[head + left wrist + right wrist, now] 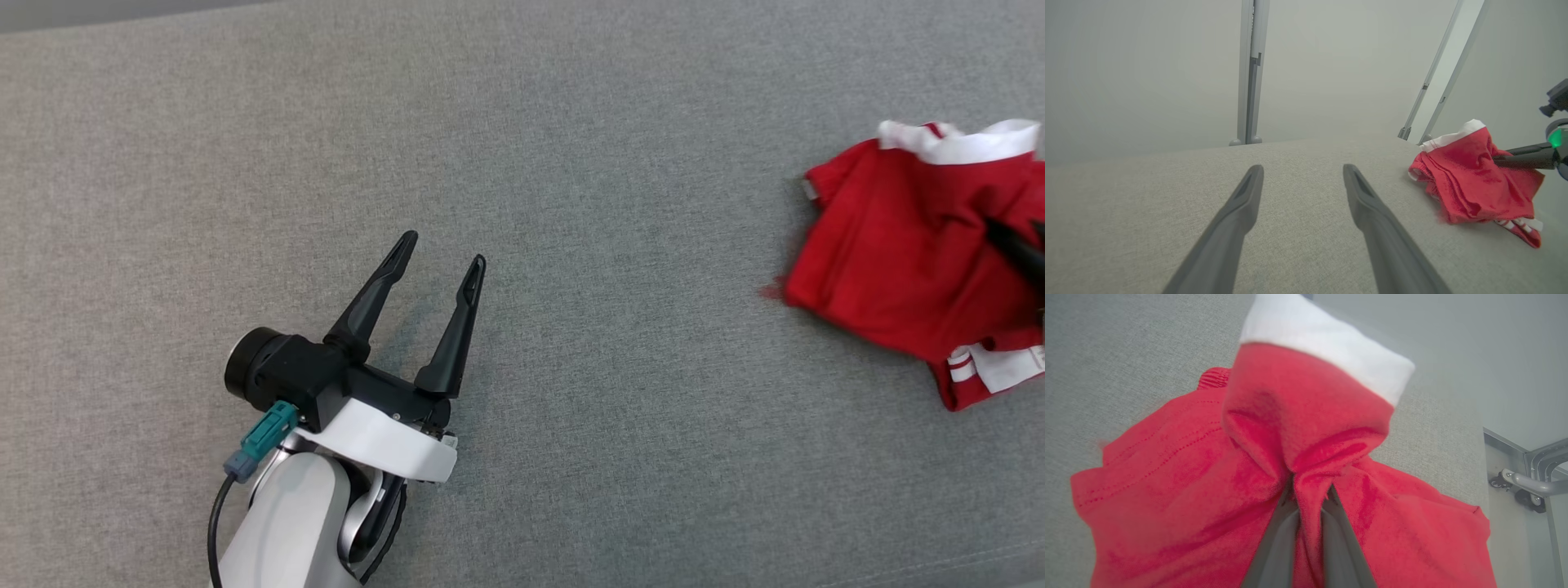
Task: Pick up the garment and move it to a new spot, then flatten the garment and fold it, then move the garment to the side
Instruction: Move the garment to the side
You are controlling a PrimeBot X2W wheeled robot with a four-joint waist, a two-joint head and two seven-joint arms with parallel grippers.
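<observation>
Garment (906, 269) lies at the far right of the grey fabric surface (571, 163), near one of its edges, with wide bare fabric stretching away to the left. It is red with white trim, bunched and creased, one fold drawn up. The right gripper (1309, 488) pinches that fold between closed fingers. The left gripper (443, 248) hovers at the near left, fingers spread, holding nothing.

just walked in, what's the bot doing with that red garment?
The right gripper is shut on a pinched fold of the red garment, which sits bunched at the right side of the grey surface. The left gripper hangs open over bare surface, well apart from it. No flattening or folding done yet.
</observation>
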